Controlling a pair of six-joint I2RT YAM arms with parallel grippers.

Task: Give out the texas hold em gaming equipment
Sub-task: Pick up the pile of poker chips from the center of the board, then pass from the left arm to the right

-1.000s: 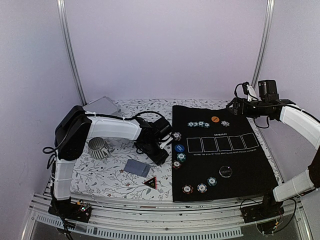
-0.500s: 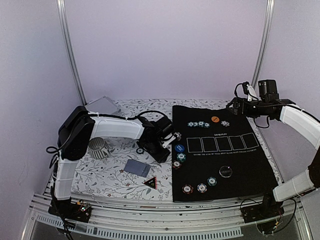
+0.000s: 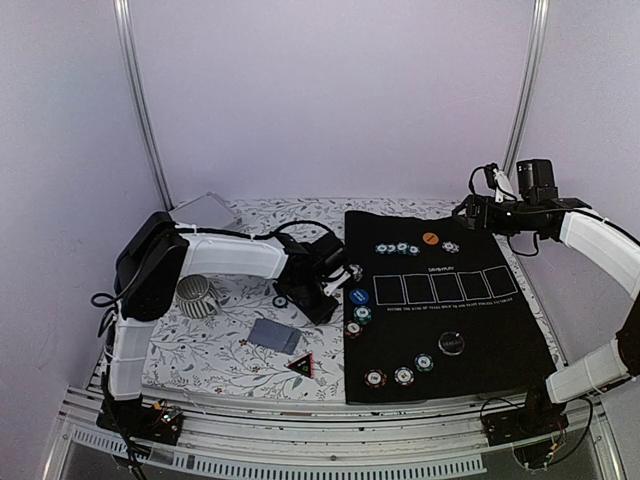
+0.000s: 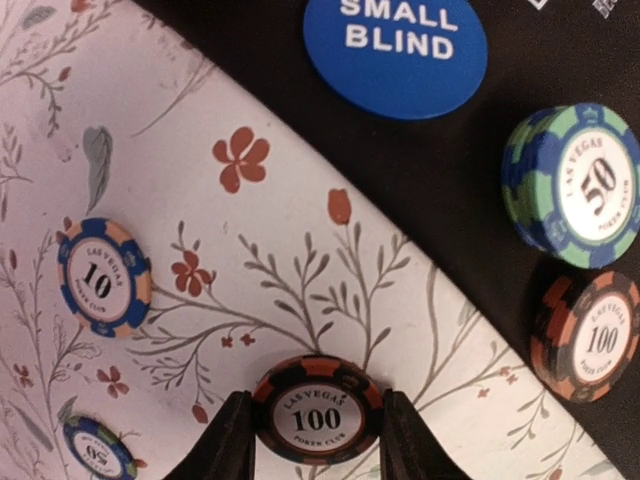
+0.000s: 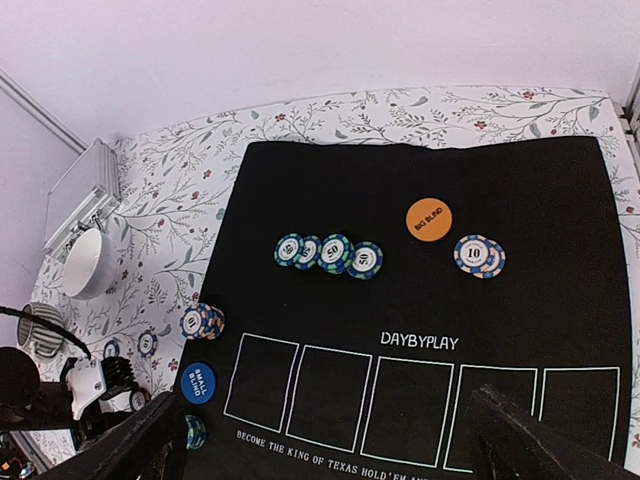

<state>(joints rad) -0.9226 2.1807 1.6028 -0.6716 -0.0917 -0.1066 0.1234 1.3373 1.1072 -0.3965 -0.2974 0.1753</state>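
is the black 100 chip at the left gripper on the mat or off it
Off: the black 100 chip lies on the floral tablecloth.

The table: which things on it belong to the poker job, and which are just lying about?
Job: striped round poker chips, blue round button, orange round button, black disc, grey-blue playing cards.
Lying about: silver metal case, white bowl, striped mug.
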